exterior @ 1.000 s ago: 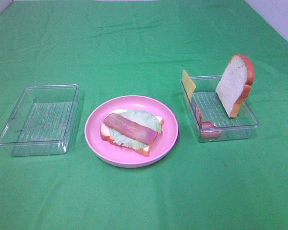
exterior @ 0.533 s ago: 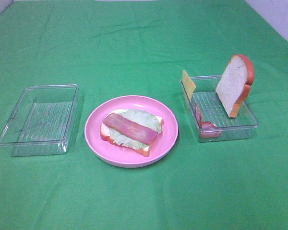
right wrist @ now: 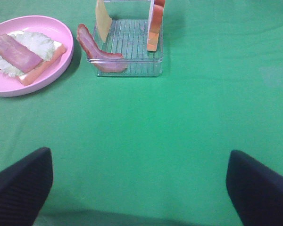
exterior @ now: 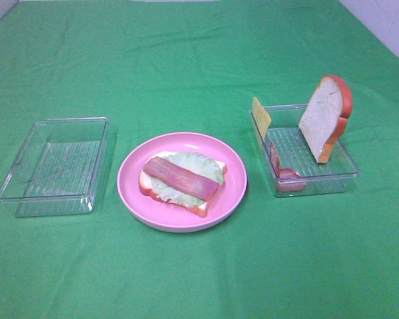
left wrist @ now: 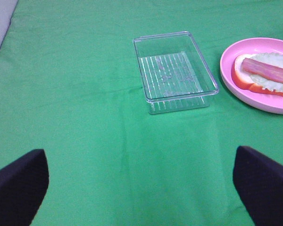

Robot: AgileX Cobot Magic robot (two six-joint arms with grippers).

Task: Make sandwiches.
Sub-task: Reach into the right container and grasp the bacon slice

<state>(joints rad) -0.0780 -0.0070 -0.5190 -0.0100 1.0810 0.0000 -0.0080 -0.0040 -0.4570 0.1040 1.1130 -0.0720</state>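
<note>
A half-built sandwich (exterior: 182,179) lies on the round pink plate (exterior: 233,166): a bread slice, a lettuce leaf (exterior: 199,161) and a bacon strip (exterior: 179,177) on top. The right clear tray (exterior: 317,178) holds an upright bread slice (exterior: 324,116), a yellow cheese square (exterior: 261,117) leaning on its left wall and another bacon strip (exterior: 281,170). Neither arm shows in the high view. My left gripper (left wrist: 141,188) is open, well short of the empty tray (left wrist: 174,70). My right gripper (right wrist: 139,181) is open too, back from the right tray (right wrist: 127,44).
An empty clear tray (exterior: 56,165) stands left of the plate. Green cloth covers the whole table. A pale wall edge shows at the far right corner (exterior: 386,23).
</note>
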